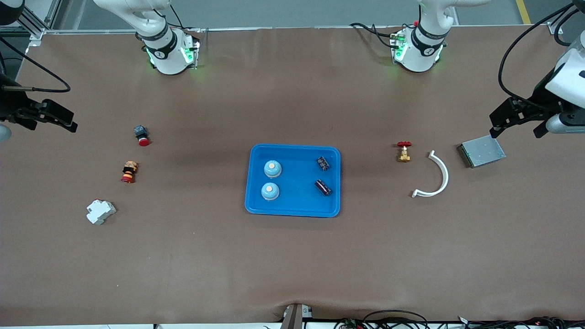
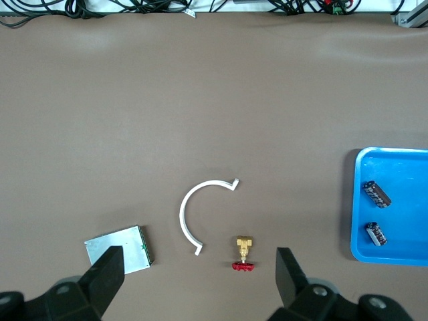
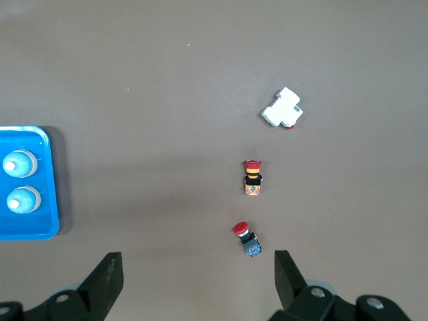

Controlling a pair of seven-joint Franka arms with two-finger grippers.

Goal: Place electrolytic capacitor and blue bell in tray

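The bright-blue tray (image 1: 297, 203) lies at the middle of the table. Two blue bells (image 1: 273, 168) (image 1: 270, 191) sit in it toward the right arm's end. Two dark electrolytic capacitors (image 1: 323, 163) (image 1: 323, 187) lie in it toward the left arm's end. My left gripper (image 1: 516, 130) (image 2: 199, 281) hangs open and empty over the table's left-arm end, by the grey plate. In its wrist view the tray (image 2: 401, 207) and both capacitors (image 2: 376, 194) (image 2: 376, 233) show. My right gripper (image 1: 50, 123) (image 3: 198, 281) hangs open and empty over the right-arm end. Its wrist view shows the tray (image 3: 30, 227) and bells (image 3: 19, 162) (image 3: 23, 199).
Toward the left arm's end lie a brass valve with a red handle (image 1: 404, 151), a white curved strip (image 1: 436, 176) and a grey metal plate (image 1: 482, 151). Toward the right arm's end lie two red push buttons (image 1: 141, 135) (image 1: 129, 172) and a white block (image 1: 101, 211).
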